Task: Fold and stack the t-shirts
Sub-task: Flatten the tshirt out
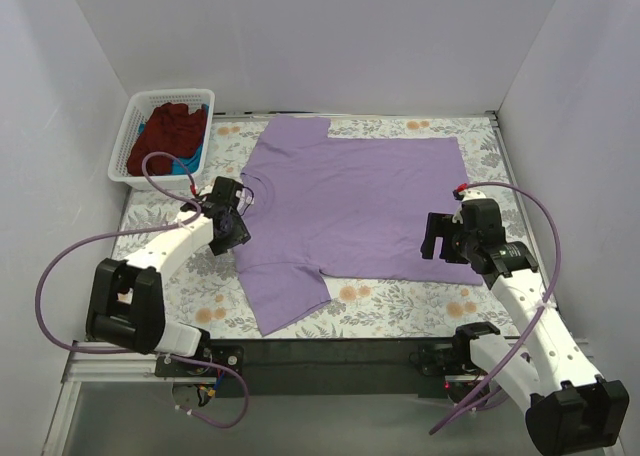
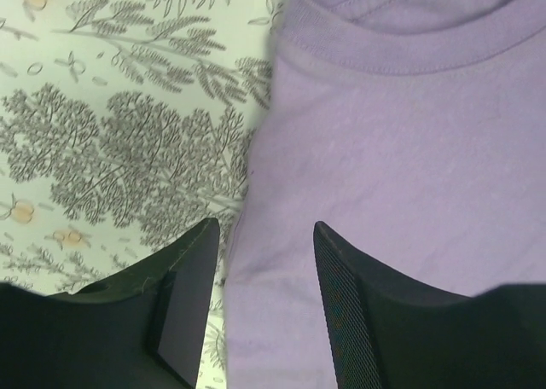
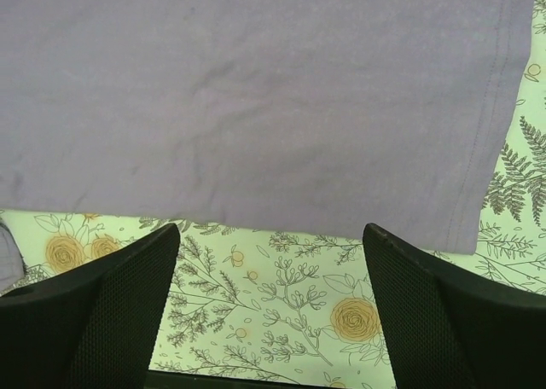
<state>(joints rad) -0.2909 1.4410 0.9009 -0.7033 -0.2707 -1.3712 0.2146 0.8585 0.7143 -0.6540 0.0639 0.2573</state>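
A light lavender t-shirt (image 1: 350,201) lies spread flat on the floral tablecloth, collar to the left and hem to the right. My left gripper (image 1: 236,226) hovers at its left edge near the collar. In the left wrist view the left gripper (image 2: 264,235) is open, its jaws astride the edge of the lavender t-shirt (image 2: 409,150), which lies loose. My right gripper (image 1: 436,238) is over the shirt's near right corner. In the right wrist view the right gripper (image 3: 271,231) is wide open over bare tablecloth, just short of the edge of the lavender t-shirt (image 3: 256,90).
A white lattice basket (image 1: 128,136) stands at the back left, holding a dark maroon t-shirt (image 1: 165,136) and a bit of blue t-shirt (image 1: 200,154). White walls close in the left, back and right. The floral tablecloth (image 1: 400,301) shows along the near edge.
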